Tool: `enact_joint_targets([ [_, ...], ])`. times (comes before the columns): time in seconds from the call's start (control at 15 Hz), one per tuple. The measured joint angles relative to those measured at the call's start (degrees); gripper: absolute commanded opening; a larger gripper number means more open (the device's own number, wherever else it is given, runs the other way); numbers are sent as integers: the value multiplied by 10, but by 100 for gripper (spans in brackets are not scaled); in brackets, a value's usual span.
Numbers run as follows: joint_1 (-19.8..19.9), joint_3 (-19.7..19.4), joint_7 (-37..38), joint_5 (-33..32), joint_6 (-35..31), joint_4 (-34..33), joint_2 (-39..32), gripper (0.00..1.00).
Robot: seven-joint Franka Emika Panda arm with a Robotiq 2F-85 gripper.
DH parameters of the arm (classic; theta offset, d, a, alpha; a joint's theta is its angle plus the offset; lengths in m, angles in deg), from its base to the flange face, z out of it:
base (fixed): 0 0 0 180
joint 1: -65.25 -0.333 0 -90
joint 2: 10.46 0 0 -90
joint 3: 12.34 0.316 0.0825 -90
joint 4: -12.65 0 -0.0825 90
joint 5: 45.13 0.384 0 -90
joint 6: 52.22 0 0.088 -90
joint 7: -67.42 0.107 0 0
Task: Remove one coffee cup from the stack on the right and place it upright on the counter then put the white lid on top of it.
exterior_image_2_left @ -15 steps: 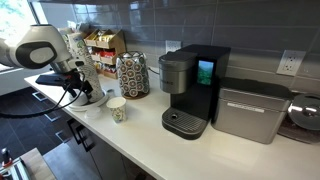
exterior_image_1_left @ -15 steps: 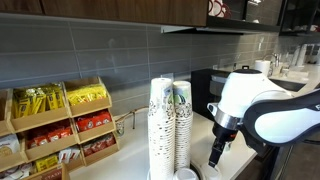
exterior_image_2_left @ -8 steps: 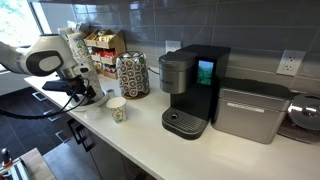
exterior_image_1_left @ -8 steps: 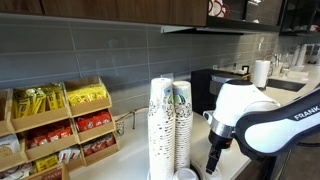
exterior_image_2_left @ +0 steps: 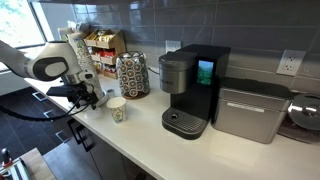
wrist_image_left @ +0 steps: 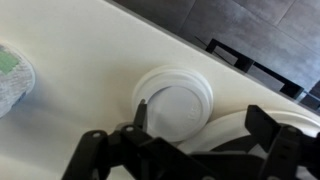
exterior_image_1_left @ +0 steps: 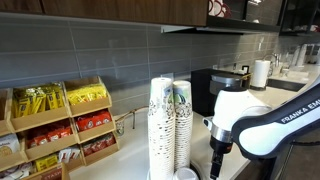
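Break-room kitchenette: pale counter (exterior_image_2_left: 140,138), grey tiled wall (exterior_image_1_left: 90,50), dark cabinets (exterior_image_1_left: 100,10), coffee machine (exterior_image_2_left: 190,85), wooden snack racks (exterior_image_1_left: 60,125), stacks of paper cups (exterior_image_1_left: 170,125).

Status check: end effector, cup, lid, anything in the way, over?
End effector open, empty, above the round white plastic lid. Green-speckled white paper cup upright on the pale cream counter, unlidded. Tall paper-cup stacks close beside lid.

The counter (exterior_image_2_left: 140,132) is pale cream, smooth & long. One coffee cup (exterior_image_2_left: 117,110) stands on it upright, alone, well apart from the black coffee machine (exterior_image_2_left: 188,92). The white lid (wrist_image_left: 176,106) lies flat on the surface. The stack (exterior_image_1_left: 182,125) w/ the green mark stands close against a 2nd cup column (exterior_image_1_left: 160,125). A wooden snack rack (exterior_image_1_left: 62,128) is nr them.
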Motion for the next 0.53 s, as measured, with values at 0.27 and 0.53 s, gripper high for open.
enact_joint_targets([
  [0.27, 2, 0, -10, 0, 0, 0, -19, 100],
  [0.53, 5, 0, -14, 0, -4, -2, -30, 100],
])
